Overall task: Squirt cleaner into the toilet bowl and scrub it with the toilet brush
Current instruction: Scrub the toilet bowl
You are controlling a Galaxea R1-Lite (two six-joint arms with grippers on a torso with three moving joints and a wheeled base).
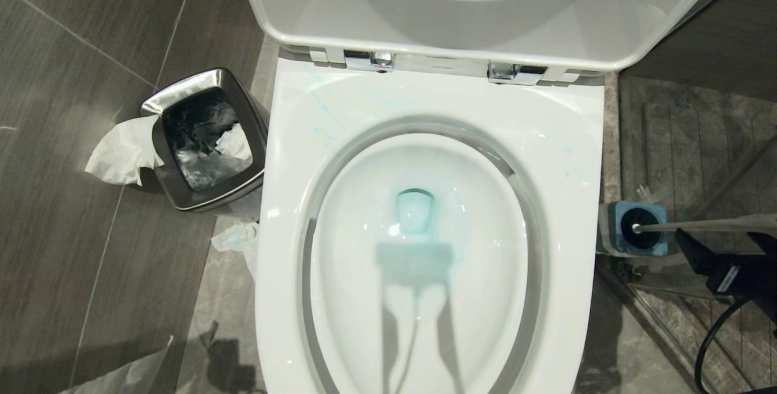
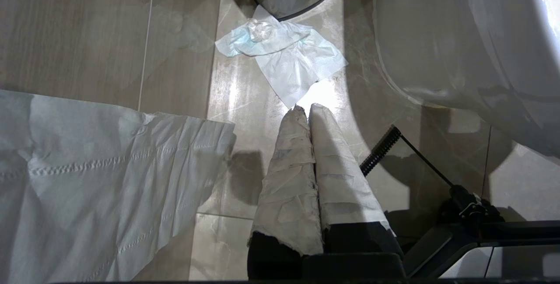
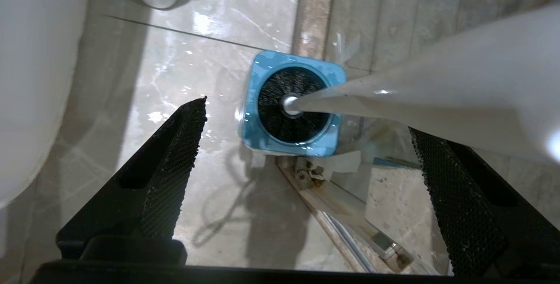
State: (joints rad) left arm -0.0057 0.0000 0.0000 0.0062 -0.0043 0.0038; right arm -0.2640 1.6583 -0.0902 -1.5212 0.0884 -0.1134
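Turquoise cleaner (image 1: 415,210) already tints the toilet bowl (image 1: 419,248); toilet brush (image 3: 292,104) stands in its holder (image 3: 262,137) on the floor beside the toilet; my right claw (image 3: 306,152) gapes empty, handle between jaws; I'd centre, then close high on it; left claw (image 2: 308,111) closed, empty.

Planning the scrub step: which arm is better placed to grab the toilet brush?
Right. The right gripper hangs open over the toilet brush in its holder; the left gripper is shut across the toilet.

One toilet bowl (image 1: 425,272) is showing, with one toilet brush (image 1: 698,224) sitting in one blue holder (image 1: 619,224), one steel waste bin (image 1: 206,139), and two crumpled tissues (image 1: 118,151) (image 1: 237,239) lying beside it.
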